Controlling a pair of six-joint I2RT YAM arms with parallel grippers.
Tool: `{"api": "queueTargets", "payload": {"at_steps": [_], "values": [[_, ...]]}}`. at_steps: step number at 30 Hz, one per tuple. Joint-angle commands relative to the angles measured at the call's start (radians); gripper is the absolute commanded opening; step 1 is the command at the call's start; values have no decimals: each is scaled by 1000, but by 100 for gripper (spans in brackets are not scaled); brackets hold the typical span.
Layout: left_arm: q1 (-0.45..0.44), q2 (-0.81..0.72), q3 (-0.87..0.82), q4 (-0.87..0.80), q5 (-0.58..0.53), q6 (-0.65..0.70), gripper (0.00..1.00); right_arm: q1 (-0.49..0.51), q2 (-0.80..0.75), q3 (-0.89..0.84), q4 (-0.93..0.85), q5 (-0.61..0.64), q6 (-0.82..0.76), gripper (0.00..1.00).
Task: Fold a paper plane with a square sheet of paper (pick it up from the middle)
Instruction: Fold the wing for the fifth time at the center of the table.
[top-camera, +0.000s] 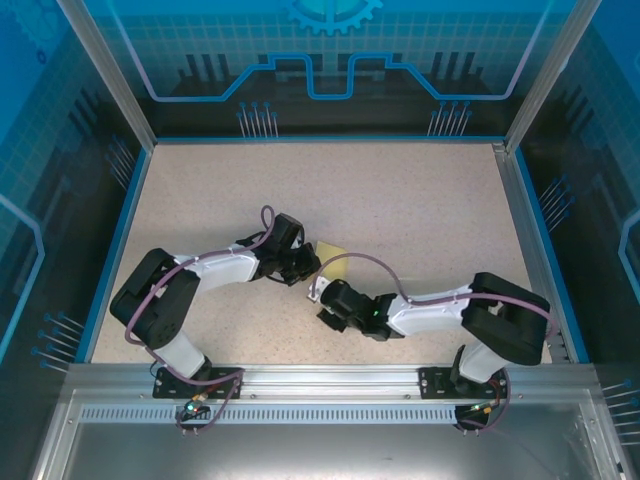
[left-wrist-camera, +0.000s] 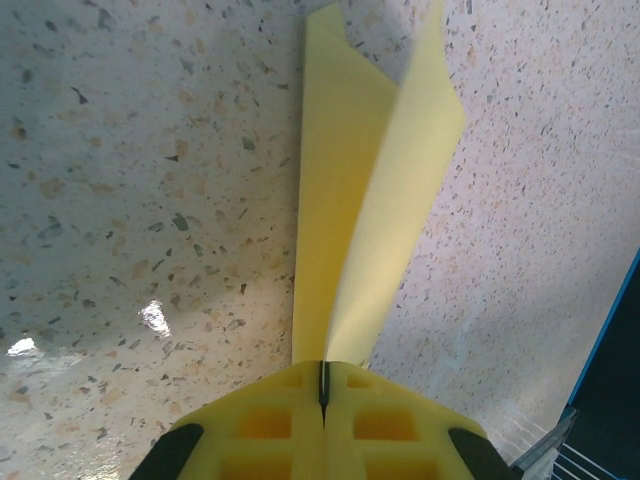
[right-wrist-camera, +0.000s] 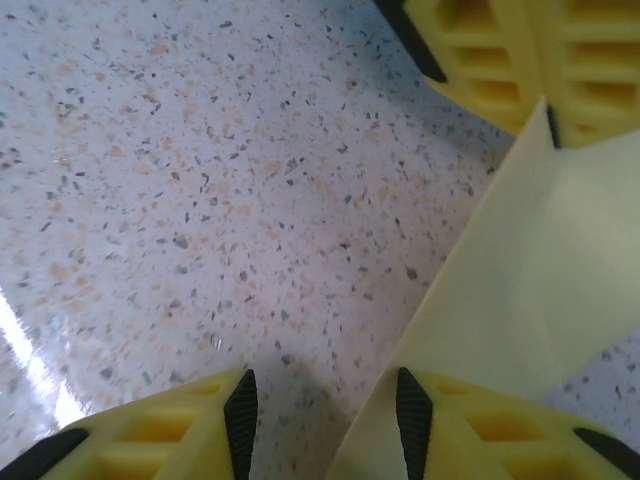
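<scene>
Yellow paper sheet (left-wrist-camera: 360, 200), partly folded with two flaps standing off a crease, sits mid-table between both arms. Left gripper (left-wrist-camera: 323, 375) has its jaws pinched tight on the sheet's near end, with the rest fanning away over the speckled table (top-camera: 400, 200). Right gripper (right-wrist-camera: 325, 400) has wide jaws. Bare table shows in the gap, and the sheet's edge reaches into it beside one finger (right-wrist-camera: 480, 430). Paper likely very light, floppy and easily creased, so best pinched at the crease or an edge, not a loose flap.

Top view high, facing down; wrist views close (share paper (left-wrist-camera: 370, 200)).
</scene>
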Motion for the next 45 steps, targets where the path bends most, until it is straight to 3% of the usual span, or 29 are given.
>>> {"api": "queueTargets", "payload": {"at_steps": [1,8,26,28,33,39,45], "values": [[-9,6,24,-30,-14,-7,3,28,43,41,65,162,-46,42],[-8,11,23,-37,-14,-3,3,33,65,46,74,274,-37,38],[-8,7,26,-54,-21,-5,6,34,109,50,86,303,-24,13],[-9,2,26,-67,-31,-10,9,34,117,49,87,304,-19,10],[-7,-41,22,-108,-75,-13,29,21,128,41,102,282,15,1],[22,-133,11,-210,-170,-23,66,-27,105,3,171,168,85,0],[37,-213,-13,-244,-231,-28,72,-97,54,-62,254,20,165,0]]}}
